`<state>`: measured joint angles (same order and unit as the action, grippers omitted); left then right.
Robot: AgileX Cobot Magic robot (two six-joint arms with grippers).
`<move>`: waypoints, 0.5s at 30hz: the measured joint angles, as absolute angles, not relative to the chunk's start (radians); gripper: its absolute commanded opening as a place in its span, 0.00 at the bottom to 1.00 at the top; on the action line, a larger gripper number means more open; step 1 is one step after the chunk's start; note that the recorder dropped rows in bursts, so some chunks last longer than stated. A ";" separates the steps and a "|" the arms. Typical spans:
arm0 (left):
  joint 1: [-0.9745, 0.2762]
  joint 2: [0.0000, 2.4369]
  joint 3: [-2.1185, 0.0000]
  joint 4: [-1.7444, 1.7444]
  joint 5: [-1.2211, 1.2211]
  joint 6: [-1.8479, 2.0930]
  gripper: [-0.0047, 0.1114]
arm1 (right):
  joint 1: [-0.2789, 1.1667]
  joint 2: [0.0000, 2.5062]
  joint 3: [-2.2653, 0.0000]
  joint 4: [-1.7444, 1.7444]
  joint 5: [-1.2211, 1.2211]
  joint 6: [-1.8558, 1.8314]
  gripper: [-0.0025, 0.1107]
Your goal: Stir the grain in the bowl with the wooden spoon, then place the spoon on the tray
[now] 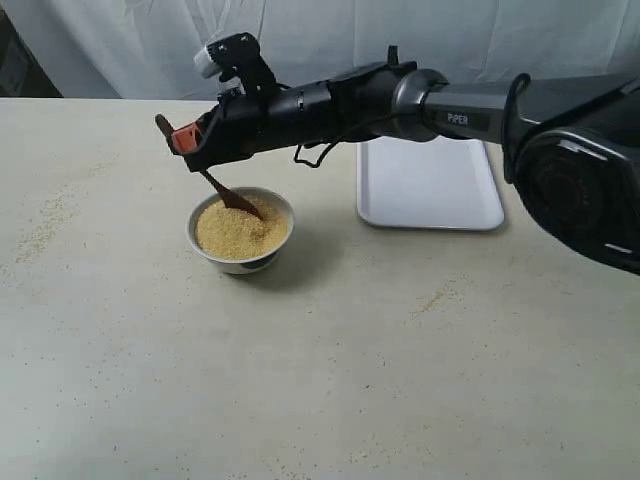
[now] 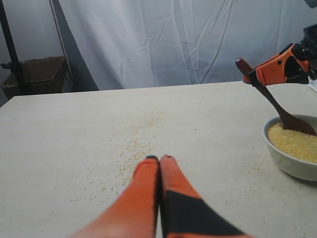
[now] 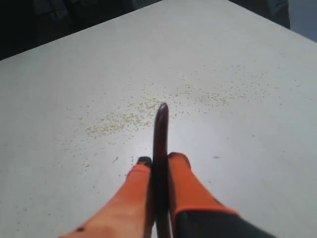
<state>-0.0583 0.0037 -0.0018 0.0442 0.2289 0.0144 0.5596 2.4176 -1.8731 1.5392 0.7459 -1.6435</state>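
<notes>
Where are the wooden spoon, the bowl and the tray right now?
wooden spoon (image 1: 214, 183), exterior view, lower handle.
bowl (image 1: 240, 264), exterior view, front outer wall.
tray (image 1: 430, 185), exterior view, bare floor.

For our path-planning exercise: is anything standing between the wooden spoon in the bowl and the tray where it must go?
Nothing visible does. The right gripper holds the wooden spoon with its scoop in the bowl. Only bare table lies between the bowl and the tray.
</notes>
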 measured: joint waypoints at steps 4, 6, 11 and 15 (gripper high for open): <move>-0.058 0.004 -0.002 0.044 0.229 0.014 0.04 | 0.560 2.382 -1.873 1.529 0.769 -1.616 0.02; -0.058 0.004 -0.002 0.044 0.229 0.014 0.04 | 0.560 2.350 -1.873 1.529 0.769 -1.613 0.02; -0.058 0.004 -0.002 0.044 0.229 0.014 0.04 | 0.560 2.288 -1.873 1.525 0.745 -1.604 0.02; -0.058 0.004 -0.002 0.044 0.229 0.014 0.04 | 0.570 2.286 -1.873 1.514 0.773 -1.595 0.02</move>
